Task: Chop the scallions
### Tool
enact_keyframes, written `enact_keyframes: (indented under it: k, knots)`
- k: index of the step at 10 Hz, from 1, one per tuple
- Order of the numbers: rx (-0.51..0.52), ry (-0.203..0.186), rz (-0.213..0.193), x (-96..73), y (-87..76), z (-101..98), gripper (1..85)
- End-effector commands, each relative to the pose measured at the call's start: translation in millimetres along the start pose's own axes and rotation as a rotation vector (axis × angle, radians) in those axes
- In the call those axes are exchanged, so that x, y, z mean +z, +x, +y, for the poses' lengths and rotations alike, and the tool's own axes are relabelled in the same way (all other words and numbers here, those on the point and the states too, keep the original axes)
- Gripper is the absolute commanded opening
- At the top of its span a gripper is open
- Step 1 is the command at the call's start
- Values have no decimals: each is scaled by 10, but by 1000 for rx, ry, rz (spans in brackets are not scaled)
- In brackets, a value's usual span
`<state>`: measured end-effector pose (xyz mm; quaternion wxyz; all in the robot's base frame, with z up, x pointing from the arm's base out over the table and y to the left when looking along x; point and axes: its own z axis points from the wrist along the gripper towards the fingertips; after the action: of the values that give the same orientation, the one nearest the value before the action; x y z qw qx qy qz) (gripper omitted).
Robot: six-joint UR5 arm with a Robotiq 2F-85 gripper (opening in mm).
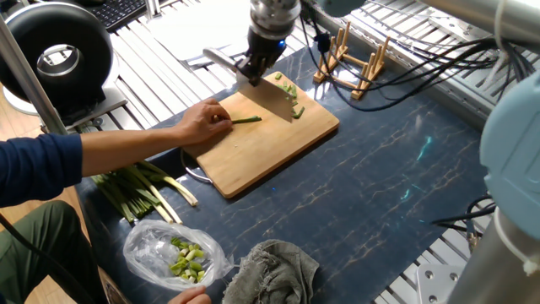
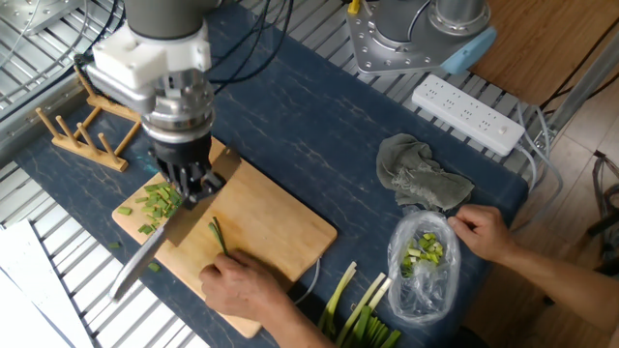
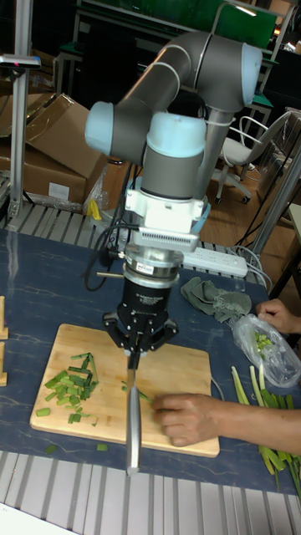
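Observation:
One slender green scallion stalk (image 1: 246, 121) (image 2: 219, 235) (image 3: 134, 389) lies on the wooden cutting board (image 1: 270, 152) (image 2: 285, 227) (image 3: 180, 368). A person's hand (image 1: 202, 121) (image 2: 242, 285) (image 3: 188, 418) pins its near end. Several short chopped scallion bits (image 1: 292, 95) (image 2: 158, 202) (image 3: 71, 389) are piled at the board's far end. My gripper (image 1: 253, 69) (image 2: 196, 184) (image 3: 136, 351) is shut on a cleaver-like knife (image 1: 274, 100) (image 2: 179, 232) (image 3: 132, 418). The blade hangs over the board between the pile and the stalk's free end.
A wooden peg rack (image 1: 350, 63) (image 2: 82, 126) stands beyond the board. A bundle of thicker stalks (image 1: 139, 190) (image 2: 363, 314), a clear plastic bag (image 1: 173, 253) (image 2: 421, 261) held by the person's other hand, and a grey cloth (image 1: 274, 270) (image 2: 421, 179) lie nearby. A power strip (image 2: 469, 111) sits at the table's edge.

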<state>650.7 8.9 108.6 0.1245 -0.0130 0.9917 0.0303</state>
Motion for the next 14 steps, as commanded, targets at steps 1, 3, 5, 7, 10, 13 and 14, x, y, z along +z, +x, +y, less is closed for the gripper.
enact_keyframes:
  k: [1,3,5,7,10,13,14]
  knots:
    - [48,10,-29,88,-181,97,13]
    - [30,3,-33,108,-214,138,13]
    - [51,19,-29,152,-220,134,13]
    - [79,20,-29,274,-243,128,13]
    - [100,23,-37,334,-246,132,13]
    - [113,31,-75,371,-236,186,13]
    - [121,34,-89,376,-240,197,13]
